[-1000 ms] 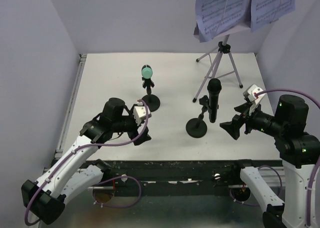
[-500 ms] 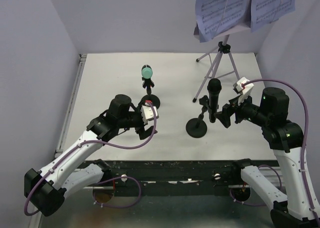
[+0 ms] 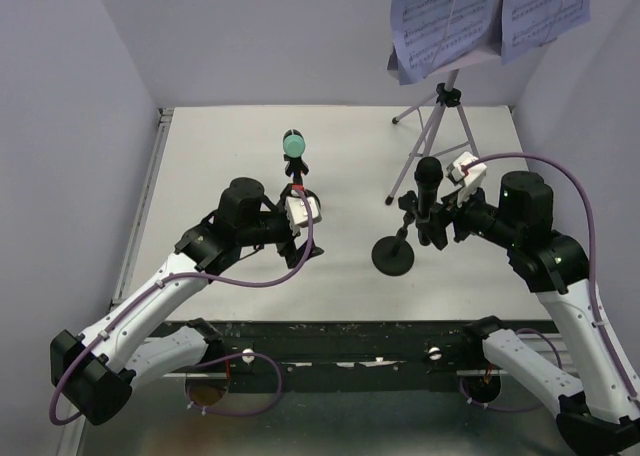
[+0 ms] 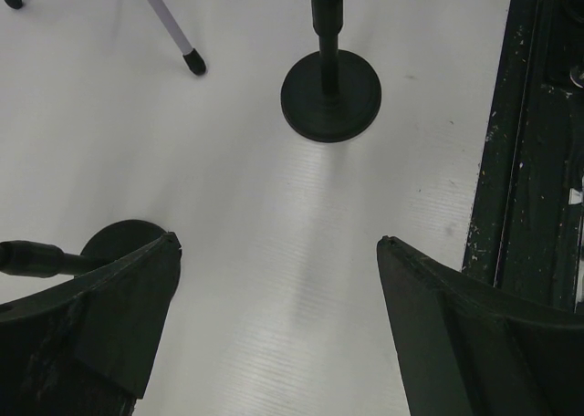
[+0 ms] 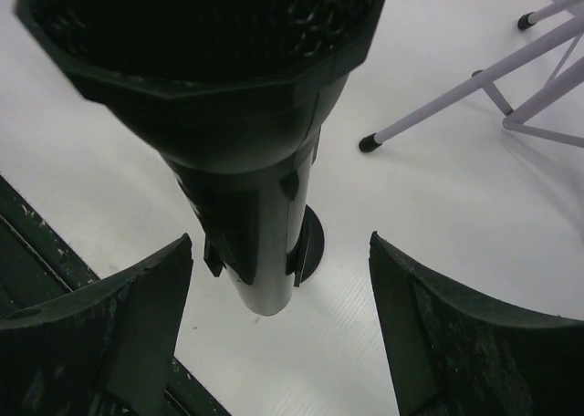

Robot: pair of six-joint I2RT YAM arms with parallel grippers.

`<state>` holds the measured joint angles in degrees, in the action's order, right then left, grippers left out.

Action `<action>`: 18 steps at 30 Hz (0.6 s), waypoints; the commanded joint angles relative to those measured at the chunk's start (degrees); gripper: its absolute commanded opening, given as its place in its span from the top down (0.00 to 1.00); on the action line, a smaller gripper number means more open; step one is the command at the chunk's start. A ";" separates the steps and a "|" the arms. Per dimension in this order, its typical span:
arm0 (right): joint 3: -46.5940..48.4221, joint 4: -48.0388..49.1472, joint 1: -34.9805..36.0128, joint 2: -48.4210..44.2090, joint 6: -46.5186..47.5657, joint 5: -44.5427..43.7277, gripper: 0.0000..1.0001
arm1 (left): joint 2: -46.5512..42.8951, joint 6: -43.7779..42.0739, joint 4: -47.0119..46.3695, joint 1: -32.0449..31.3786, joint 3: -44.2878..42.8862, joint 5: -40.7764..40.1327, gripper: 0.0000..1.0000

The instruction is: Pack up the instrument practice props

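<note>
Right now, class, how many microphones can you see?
2: the green mic at centre, upright; the black mic to its right and nearer. None seems hidden.

The left end effector [image 3: 300, 226] hangs well above the white worktop [image 3: 220, 156], the round base of one black mic holder [image 3: 297, 184] right beside its fingers and the mint-green microphone [image 3: 293, 144] upright on that holder just beyond. The right end effector [image 3: 441, 224] is close against the black microphone [image 3: 428, 191], clipped in the second mic holder [image 3: 393, 255] whose base lies just past its tips; contact cannot be told. Farther out beyond the right end effector stands the lilac music rack [image 3: 440, 126], sheet-music pages [image 3: 450, 16] high on it.
</note>
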<state>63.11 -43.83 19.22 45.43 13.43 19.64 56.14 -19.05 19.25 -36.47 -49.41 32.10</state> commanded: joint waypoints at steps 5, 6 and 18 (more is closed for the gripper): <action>-3.69 5.25 2.66 1.24 -1.74 -6.28 0.23 | 0.46 -1.16 -0.96 -0.36 -2.80 0.51 0.01; -3.96 5.69 2.75 1.24 -1.65 -6.37 0.27 | 0.64 -1.43 -0.96 -0.27 -2.89 0.51 0.01; -9.32 8.94 3.28 0.45 7.13 4.26 0.52 | 1.69 -2.74 -0.70 -2.03 -6.84 4.73 0.01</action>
<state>56.27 -36.60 21.80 46.44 16.71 18.24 57.45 -20.10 19.27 -37.98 -55.09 33.74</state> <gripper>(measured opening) 0.524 0.990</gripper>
